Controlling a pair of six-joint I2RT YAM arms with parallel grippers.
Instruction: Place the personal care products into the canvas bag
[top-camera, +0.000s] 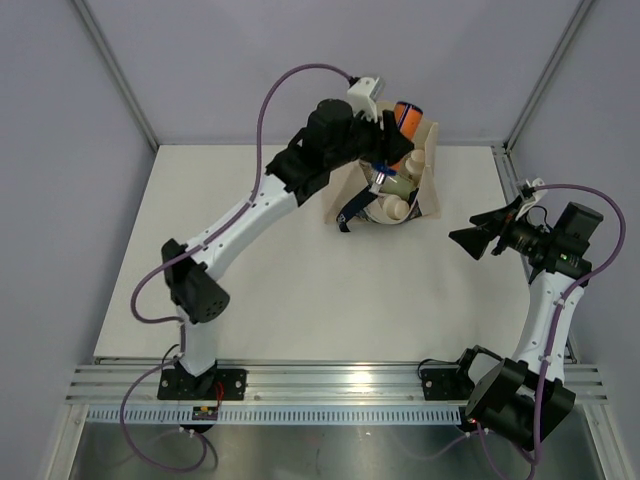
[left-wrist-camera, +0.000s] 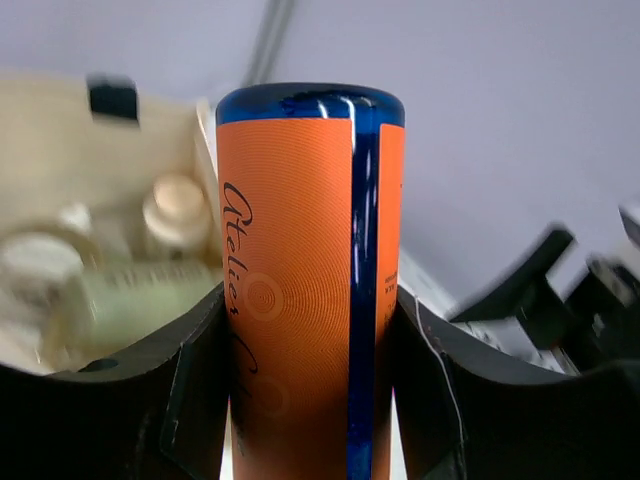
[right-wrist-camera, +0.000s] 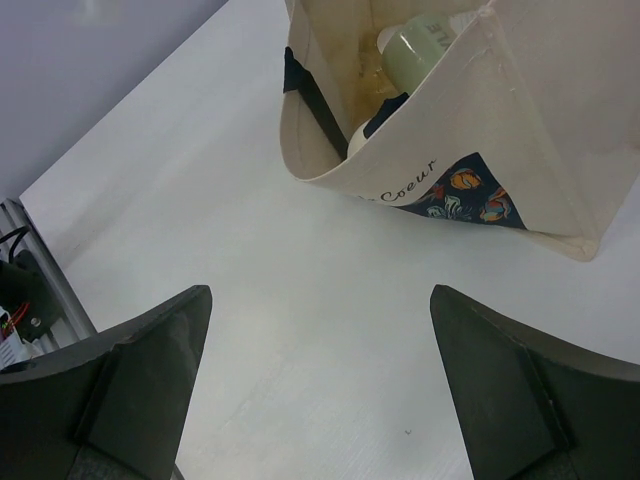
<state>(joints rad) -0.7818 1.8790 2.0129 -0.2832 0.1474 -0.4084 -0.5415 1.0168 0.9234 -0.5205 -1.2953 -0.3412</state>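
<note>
My left gripper (top-camera: 388, 128) is shut on the orange bottle with the blue tip (top-camera: 407, 114) and holds it above the back of the open canvas bag (top-camera: 431, 150). In the left wrist view the orange bottle (left-wrist-camera: 300, 280) fills the space between my fingers, with the bag's inside (left-wrist-camera: 60, 150) to the left. A cream round-capped bottle (left-wrist-camera: 178, 207) and a sage-green bottle (left-wrist-camera: 140, 300) lie in the bag. My right gripper (top-camera: 466, 240) is open and empty, to the right of the bag. Its wrist view shows the bag (right-wrist-camera: 520, 120), a green bottle (right-wrist-camera: 425, 45) inside, and my open gripper (right-wrist-camera: 320, 295) over bare table.
The bag stands at the back middle of the white table (top-camera: 300, 300). Its navy strap (right-wrist-camera: 312, 105) hangs at the opening and the floral panel (right-wrist-camera: 465, 192) faces my right gripper. Grey walls close in the back and sides. A metal rail (top-camera: 330, 380) runs along the near edge.
</note>
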